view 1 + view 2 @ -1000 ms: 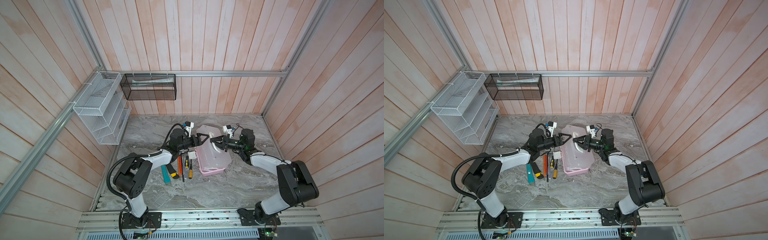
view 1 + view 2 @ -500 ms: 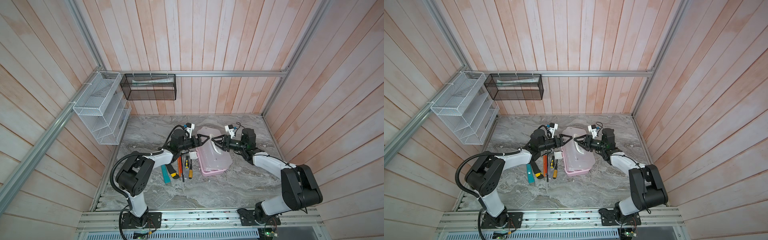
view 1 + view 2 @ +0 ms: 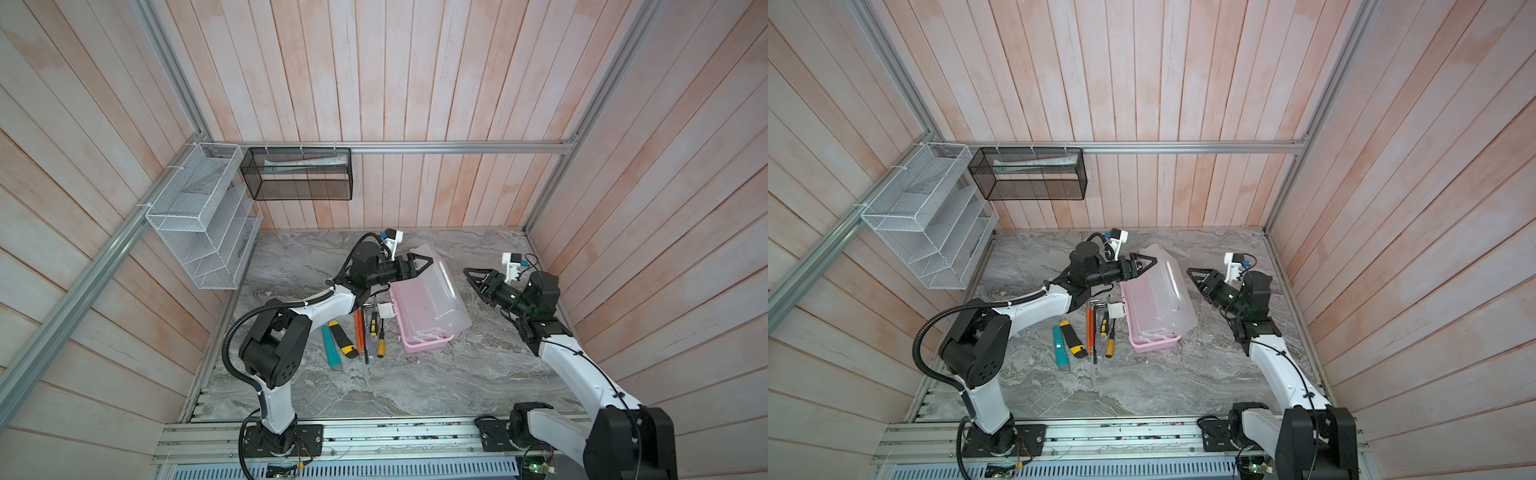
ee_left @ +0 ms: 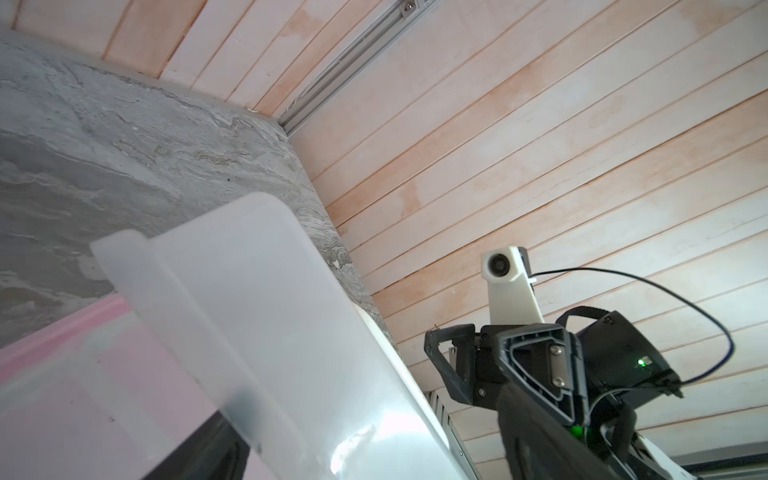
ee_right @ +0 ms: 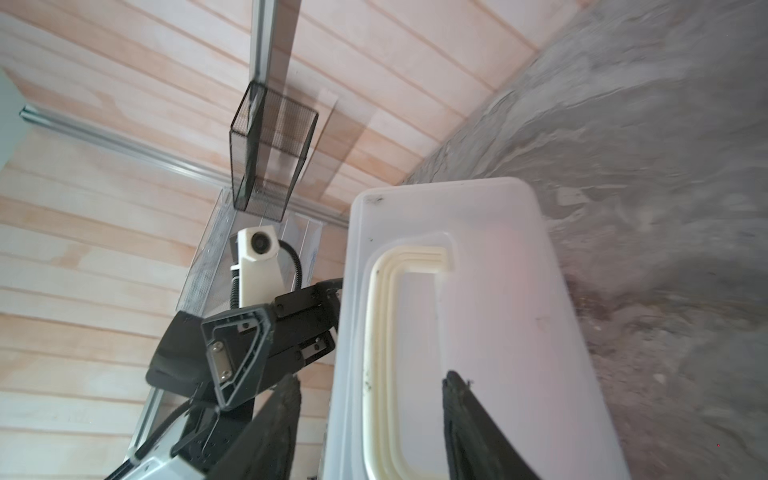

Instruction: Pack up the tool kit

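From bases on the near rail, both arms are stretched out over the marble table (image 3: 415, 386). The left arm is folded at the elbow and raised. The left gripper (image 3: 424, 263) is set at the far end of the lid (image 3: 440, 291) with its jaws spread wide; whether the rim is pressed by them cannot be told. The right arm is raised and bent toward the middle. The right gripper (image 3: 473, 277) is held apart from the lid, its jaws parted and nothing held. The right arm's near link is cut off by the picture edge.

A teal knife (image 3: 331, 349), a yellow knife (image 3: 344, 338), screwdrivers (image 3: 358, 332) and hex keys (image 3: 367, 309) are laid in a row on the table. Just beside them stands the pink case (image 3: 426, 343), mid-table, with its frosted lid tilted up. The case's inside is blurred by the lid. In the left wrist view one finger (image 4: 199, 453) is partly veiled behind it. On the far wall, what lies in the mesh baskets (image 3: 299, 183) is hard to make out.
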